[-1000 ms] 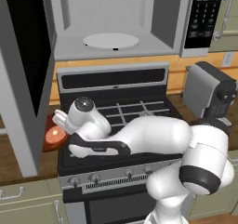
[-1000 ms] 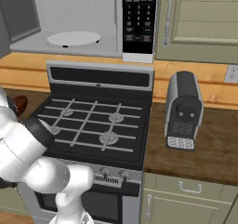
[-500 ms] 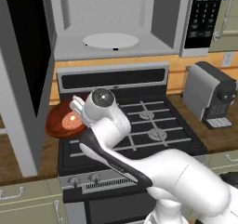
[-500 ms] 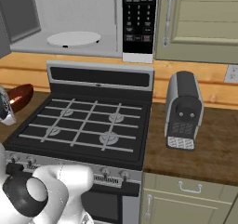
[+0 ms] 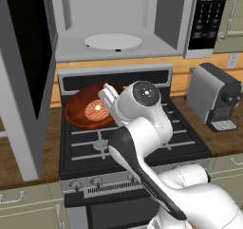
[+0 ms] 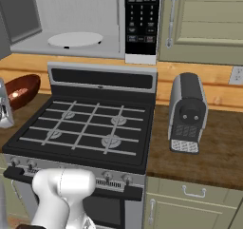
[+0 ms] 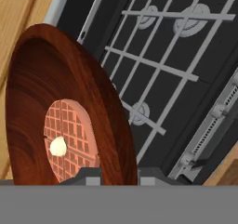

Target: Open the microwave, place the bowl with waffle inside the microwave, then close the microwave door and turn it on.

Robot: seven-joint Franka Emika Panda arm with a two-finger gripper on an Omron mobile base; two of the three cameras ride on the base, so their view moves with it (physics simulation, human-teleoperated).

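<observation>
The bowl (image 5: 90,110) is held by its rim in the gripper (image 5: 108,96), whose jaws are narrowed onto the near edge; in the hand view the two finger tips (image 7: 88,175) sit either side of the rim of the bowl (image 7: 56,102). The waffle (image 5: 95,111) lies in the bowl just beyond the gripper, grid side up with a pale centre. The bowl hangs in the air over the left rear part of the stove (image 5: 142,142), tipped slightly. Above and beyond the gripper the microwave (image 5: 118,42) stands open, its white turntable (image 5: 114,41) bare. The door (image 5: 23,81) is swung out to the left of the gripper, its black glass facing in. The keypad (image 5: 209,14) is up to the right. Farther right of the gripper a coffee machine (image 5: 213,97) stands on the counter (image 5: 228,140).
</observation>
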